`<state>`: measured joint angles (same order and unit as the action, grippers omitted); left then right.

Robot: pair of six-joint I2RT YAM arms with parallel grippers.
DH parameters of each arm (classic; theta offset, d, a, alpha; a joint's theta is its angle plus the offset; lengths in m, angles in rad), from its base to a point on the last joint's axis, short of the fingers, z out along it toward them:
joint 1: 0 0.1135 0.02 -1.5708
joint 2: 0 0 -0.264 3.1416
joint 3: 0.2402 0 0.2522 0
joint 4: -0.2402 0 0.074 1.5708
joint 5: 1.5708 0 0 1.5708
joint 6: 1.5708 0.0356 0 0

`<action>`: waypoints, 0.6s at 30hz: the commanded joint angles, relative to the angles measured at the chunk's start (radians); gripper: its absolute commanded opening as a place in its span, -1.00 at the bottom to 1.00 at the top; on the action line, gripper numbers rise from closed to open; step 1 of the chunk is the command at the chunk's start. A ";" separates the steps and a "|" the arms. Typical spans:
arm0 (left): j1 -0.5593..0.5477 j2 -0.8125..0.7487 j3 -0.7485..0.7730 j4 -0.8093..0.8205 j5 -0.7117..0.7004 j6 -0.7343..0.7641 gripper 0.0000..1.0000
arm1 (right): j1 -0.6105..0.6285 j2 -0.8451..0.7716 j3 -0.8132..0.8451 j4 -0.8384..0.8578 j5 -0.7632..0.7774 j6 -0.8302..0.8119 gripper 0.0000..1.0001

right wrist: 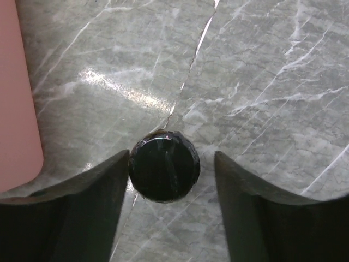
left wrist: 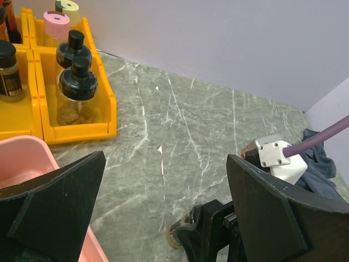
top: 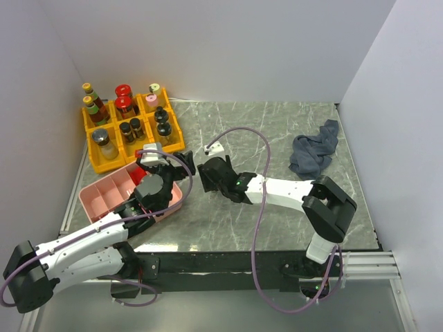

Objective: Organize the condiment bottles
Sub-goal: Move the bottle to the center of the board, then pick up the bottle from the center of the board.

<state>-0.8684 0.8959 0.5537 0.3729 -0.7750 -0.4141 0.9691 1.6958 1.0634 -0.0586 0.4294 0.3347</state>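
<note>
Mid-table, right hand (right wrist: 172, 164) spread astride black-capped jar (right wrist: 163, 173)

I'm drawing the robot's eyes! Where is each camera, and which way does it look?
Top: above and behind, looking down on the table; both arms show.
Left wrist: on the left hand, looking across toward the bins; its fingers show.
Right wrist: on the right hand, looking straight down at a black cap; its fingers show.
Both wrists see the tray.
</note>
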 commanded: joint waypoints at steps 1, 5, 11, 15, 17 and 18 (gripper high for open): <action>-0.004 -0.015 0.018 0.015 0.009 -0.029 0.99 | 0.014 -0.036 0.007 0.042 0.008 0.018 0.63; -0.004 -0.034 0.006 -0.020 0.002 -0.061 0.99 | 0.014 -0.099 0.001 0.026 -0.015 0.024 0.93; -0.003 -0.014 0.110 -0.274 -0.021 -0.149 0.94 | 0.011 -0.271 -0.048 -0.046 -0.040 0.013 1.00; -0.004 0.021 0.184 -0.403 0.025 -0.166 0.93 | 0.005 -0.387 -0.086 -0.145 -0.011 0.041 1.00; -0.003 0.061 0.219 -0.427 0.129 -0.120 0.93 | -0.016 -0.445 -0.094 -0.185 0.034 0.076 1.00; -0.003 0.081 0.236 -0.439 0.161 -0.108 0.94 | -0.029 -0.462 -0.098 -0.226 0.051 0.089 1.00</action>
<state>-0.8680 0.9222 0.7059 0.0360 -0.7471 -0.5446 0.9707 1.3178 0.9920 -0.1600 0.4049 0.3645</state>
